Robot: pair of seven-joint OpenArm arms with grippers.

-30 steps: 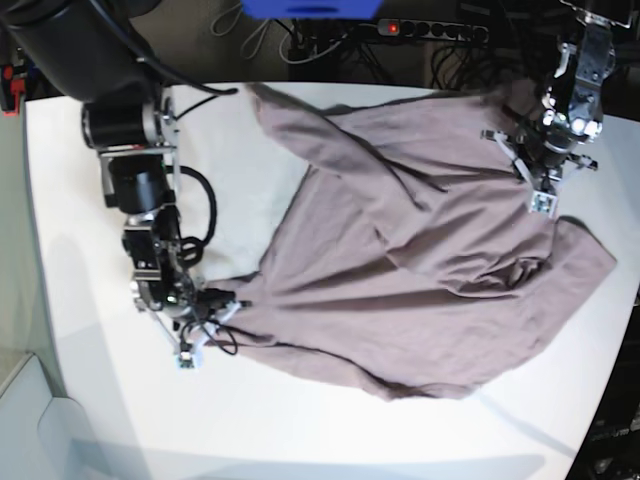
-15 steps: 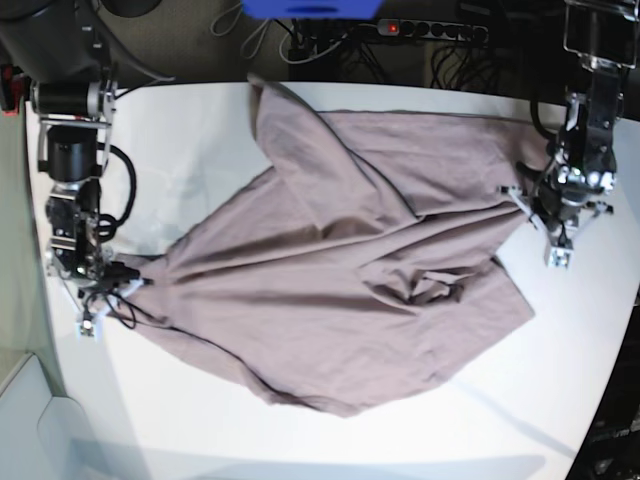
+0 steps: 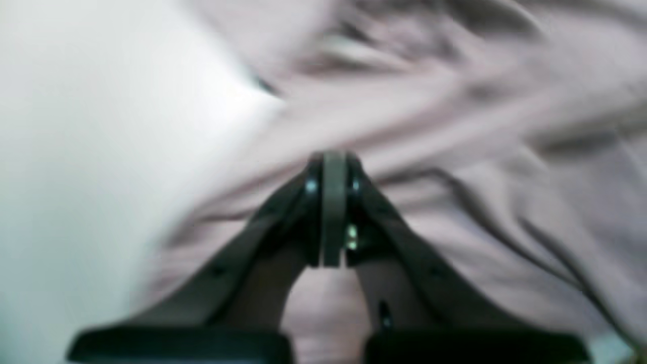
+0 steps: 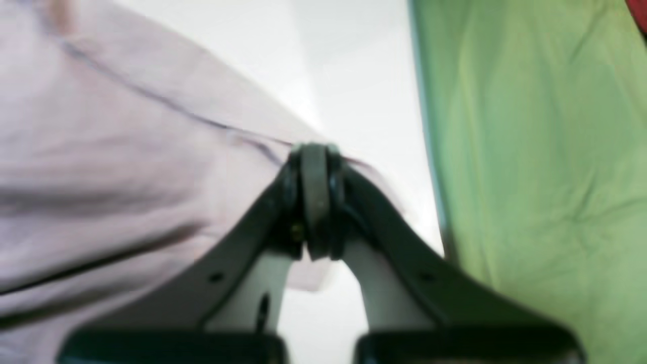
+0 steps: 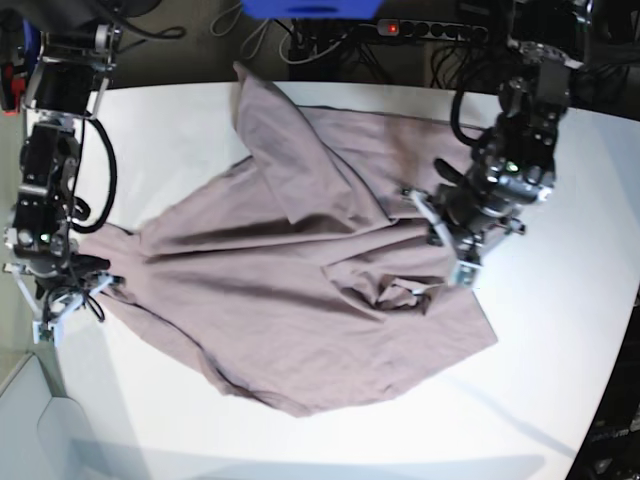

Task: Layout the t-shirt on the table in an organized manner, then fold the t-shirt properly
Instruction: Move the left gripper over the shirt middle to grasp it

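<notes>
The dusty mauve t-shirt (image 5: 300, 280) lies wrinkled and skewed across the white table (image 5: 560, 350), with one corner reaching the far edge. My left gripper (image 5: 458, 268) is over the shirt's right side. The left wrist view shows it (image 3: 331, 162) shut, with blurred cloth (image 3: 505, 126) below its tips. At the table's left edge my right gripper (image 5: 48, 325) holds the shirt's left corner. In the right wrist view it (image 4: 313, 151) is shut on the hem of the shirt (image 4: 101, 151).
A green surface (image 4: 530, 177) lies just beyond the table edge (image 4: 429, 151) by my right gripper. A power strip (image 5: 430, 28), cables and a blue object (image 5: 310, 8) sit behind the far edge. Bare tabletop shows at the front and right.
Both grippers have moved left in the base view, the right one dragging the shirt with it. The right one reached the table's left edge. The left one came in from the right edge.
</notes>
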